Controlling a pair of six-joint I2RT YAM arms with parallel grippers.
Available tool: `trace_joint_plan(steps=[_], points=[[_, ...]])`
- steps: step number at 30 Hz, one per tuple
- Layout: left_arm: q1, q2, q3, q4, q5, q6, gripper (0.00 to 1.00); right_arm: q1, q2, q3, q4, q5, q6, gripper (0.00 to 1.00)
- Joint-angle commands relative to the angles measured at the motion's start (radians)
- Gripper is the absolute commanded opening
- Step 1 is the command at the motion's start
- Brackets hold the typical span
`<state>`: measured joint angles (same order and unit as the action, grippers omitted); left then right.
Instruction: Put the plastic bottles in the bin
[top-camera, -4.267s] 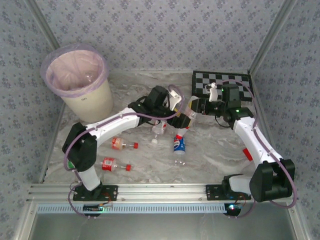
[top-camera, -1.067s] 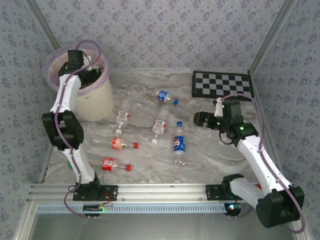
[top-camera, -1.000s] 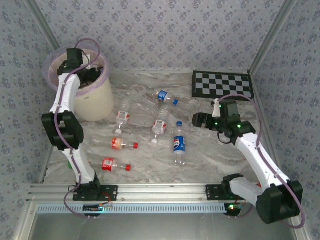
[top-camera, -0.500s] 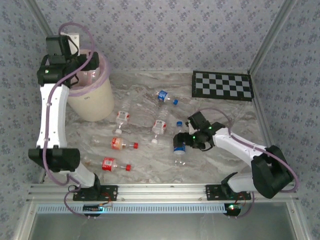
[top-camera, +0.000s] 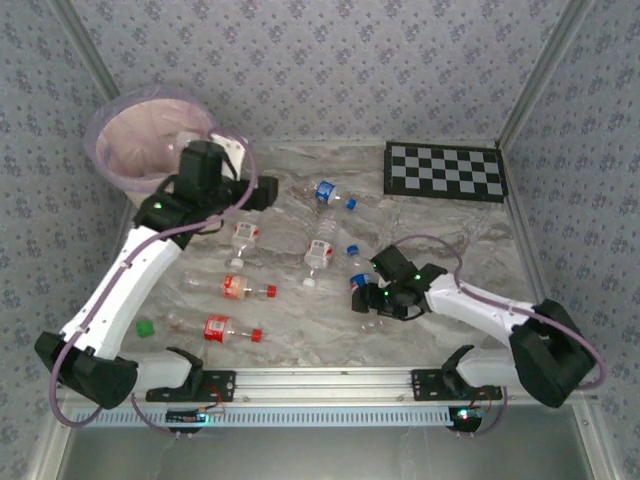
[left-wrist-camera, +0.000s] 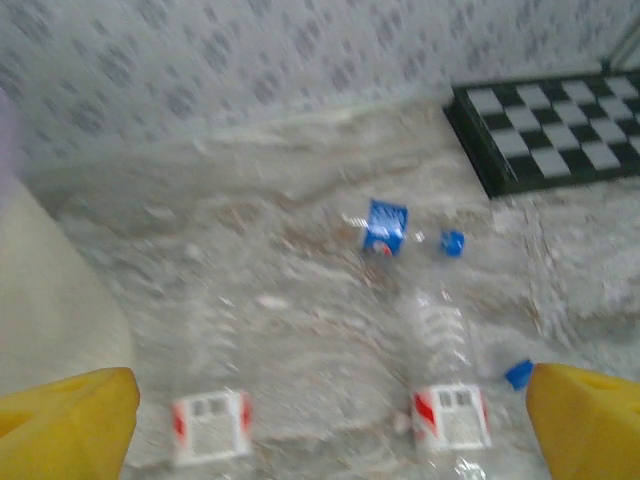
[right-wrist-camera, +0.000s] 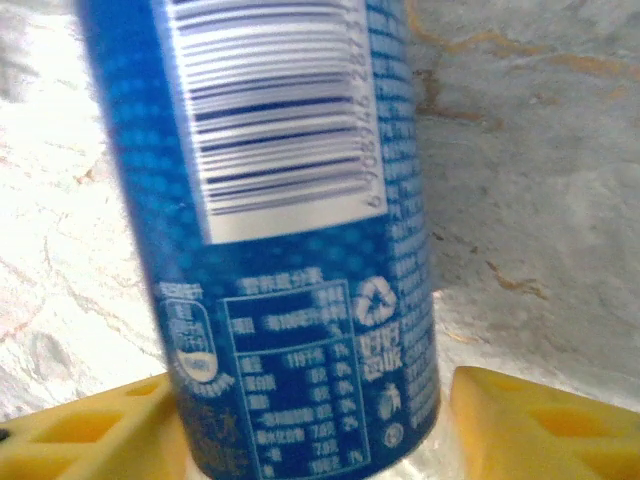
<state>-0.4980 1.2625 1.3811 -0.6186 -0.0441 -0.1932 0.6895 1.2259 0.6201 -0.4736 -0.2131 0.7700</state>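
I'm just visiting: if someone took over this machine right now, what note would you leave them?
Left end effector: open, empty, above the table near the bin.
Right end effector: open, fingers astride a blue-label bottle lying on the table.
Also on the table: four red-label bottles and another blue bottle by the checkerboard.
Done: unclear, bin contents hard to see. Left: all six bottles into the bin.

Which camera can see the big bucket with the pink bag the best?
The top external view. It shows the bin from above, nearly whole: the round rim, the pink bag and the inside. The left wrist view catches just a blurry slice of its cream wall at the left edge.
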Motion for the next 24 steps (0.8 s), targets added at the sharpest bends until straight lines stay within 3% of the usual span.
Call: trace_joint_plan(steps=[1, 5, 10, 14, 17, 21, 24], points=[[-0.1, -0.015, -0.049, 0.103, 0.013, -0.126, 0.99, -0.038, -0.071, -0.02, -0.087, 0.029, 0.017, 0.59], [-0.186, 0.034, -0.054, 0.17, 0.033, -0.171, 0.99, -0.165, -0.128, 0.044, -0.181, -0.002, -0.048, 0.51], [-0.191, 0.11, -0.028, 0.227, 0.079, -0.208, 0.99, -0.334, -0.129, 0.151, -0.221, -0.069, -0.186, 0.44], [-0.191, 0.133, -0.054, 0.312, 0.135, -0.252, 0.99, -0.39, -0.125, 0.204, -0.216, -0.13, -0.281, 0.43], [-0.189, 0.165, -0.074, 0.411, 0.26, -0.321, 0.99, -0.396, -0.145, 0.238, -0.133, -0.198, -0.343, 0.43], [-0.19, 0.212, 0.014, 0.351, 0.393, -0.355, 0.99, -0.391, -0.149, 0.279, 0.074, -0.297, -0.371, 0.44], [-0.19, 0.197, -0.027, 0.445, 0.472, -0.409, 0.99, -0.369, -0.147, 0.266, 0.239, -0.328, -0.363, 0.43]])
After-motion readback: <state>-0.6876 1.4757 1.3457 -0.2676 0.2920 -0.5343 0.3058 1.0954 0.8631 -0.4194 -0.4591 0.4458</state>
